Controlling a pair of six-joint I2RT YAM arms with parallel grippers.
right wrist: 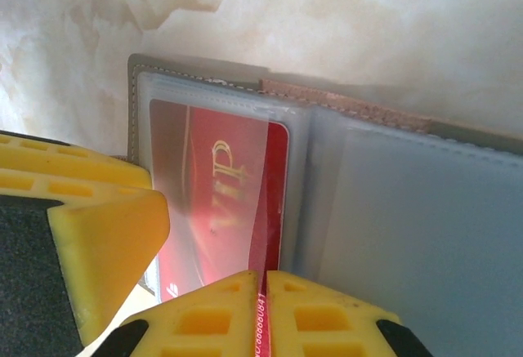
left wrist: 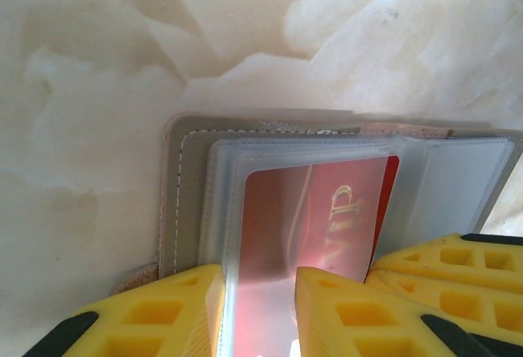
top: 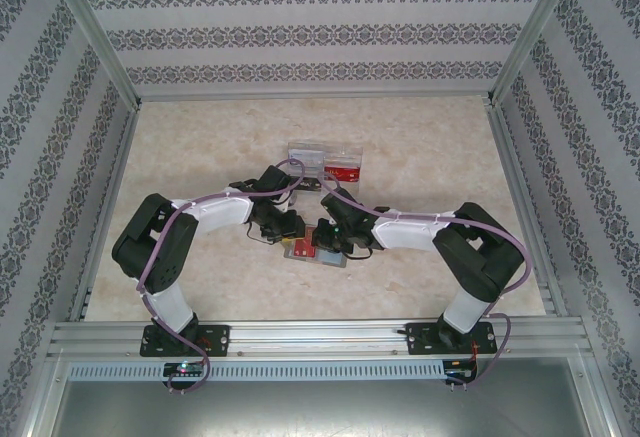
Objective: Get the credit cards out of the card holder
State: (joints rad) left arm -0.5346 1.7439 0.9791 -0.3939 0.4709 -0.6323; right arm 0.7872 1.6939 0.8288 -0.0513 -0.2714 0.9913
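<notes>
— What was the right claw (right wrist: 265, 282) doing?
— It was pinched almost shut on the near edge of the red card (right wrist: 212, 169), with the edge caught between its two yellow fingers.
— And the rest of the card?
— It ran up toward 12 o'clock inside a clear sleeve of the card holder (right wrist: 425, 210).
— The left claw (left wrist: 257, 275)?
— It sat just beside the right one, at its 9 o'clock. Its fingers stood a narrow gap apart over the same sleeve. I couldn't tell whether they pressed on it.
— Where was the card holder?
— It lay open on the marbled table (left wrist: 98, 63), near the middle, with pale pockets spreading to 3 o'clock of the card.
— Anything near it?
— A clear box (top: 308, 152) at its 12 o'clock, with something red in the right compartment.
</notes>
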